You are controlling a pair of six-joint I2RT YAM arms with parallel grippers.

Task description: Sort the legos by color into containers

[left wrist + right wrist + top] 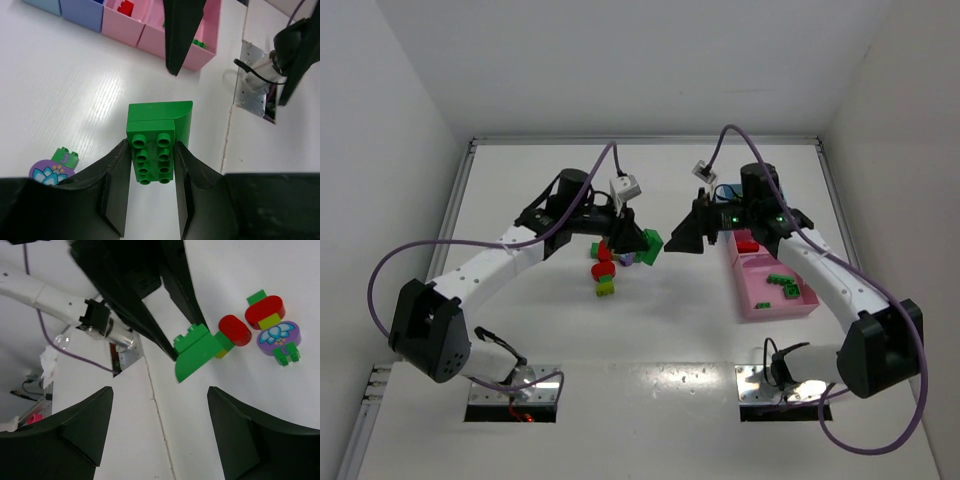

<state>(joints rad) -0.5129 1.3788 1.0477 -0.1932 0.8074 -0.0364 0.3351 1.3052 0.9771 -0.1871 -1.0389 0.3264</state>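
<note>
A: What fills most of the overhead view?
B: A flat white table (650,340). Two white and black robot arms are bolted at its near edge and bend in toward each other over the middle

A: Where are the containers?
B: On the right side, under the right arm. A shallow pink plastic tray (775,310) holds a few small green studded bricks (782,285). A second pink tray (122,32) just behind it holds a red brick (747,241). The left wrist camera shows the row running on to a blue tray (80,15)

A: What are the grippers doing?
B: The left gripper (152,167) is clenched on a green plastic brick with one sloped end (159,125). One finger presses each side, the studs face the wrist camera, and the brick is held over the table near its centre. The right gripper (160,432) faces it close by, jaws spread wide with nothing between them

A: And the loose pieces?
B: They lie on the table by the held brick. Two red rounded pieces (235,330) sit beside yellow-green and green bricks. Beside them is a purple disc printed with a flower (278,334), and a tiny green brick (286,356) touches it
</note>
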